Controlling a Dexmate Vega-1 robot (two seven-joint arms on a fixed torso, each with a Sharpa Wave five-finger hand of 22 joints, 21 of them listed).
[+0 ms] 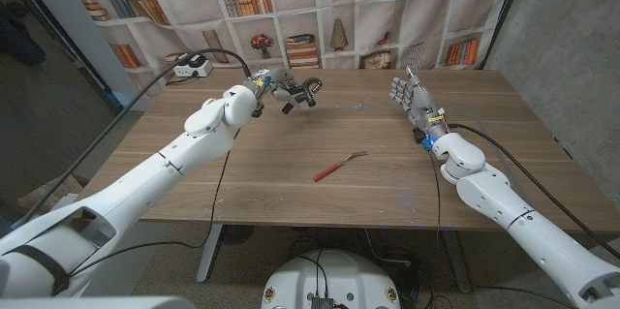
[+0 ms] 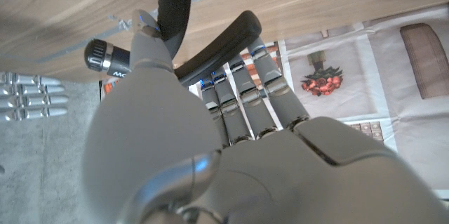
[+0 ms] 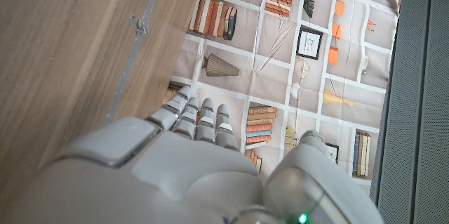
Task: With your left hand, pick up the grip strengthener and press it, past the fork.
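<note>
My left hand [image 1: 276,87] holds the black grip strengthener [image 1: 304,92] lifted above the far part of the table, beyond the fork. In the left wrist view its fingers [image 2: 242,87] curl around one black handle [image 2: 217,41] while the thumb bears on the other handle [image 2: 172,3]; the knob [image 2: 105,56] sticks out to the side. The fork [image 1: 338,167], with a red handle and metal tines, lies near the table's middle. My right hand [image 1: 414,97] stands at the far right with fingers spread and nothing in it, seen also as the right hand [image 3: 196,122].
The wooden table [image 1: 242,188] ends against a bookshelf-print backdrop [image 1: 320,9]. A power strip [image 1: 189,70] sits at the back left, with a black cable running along my left arm. A grey wall stands to the right.
</note>
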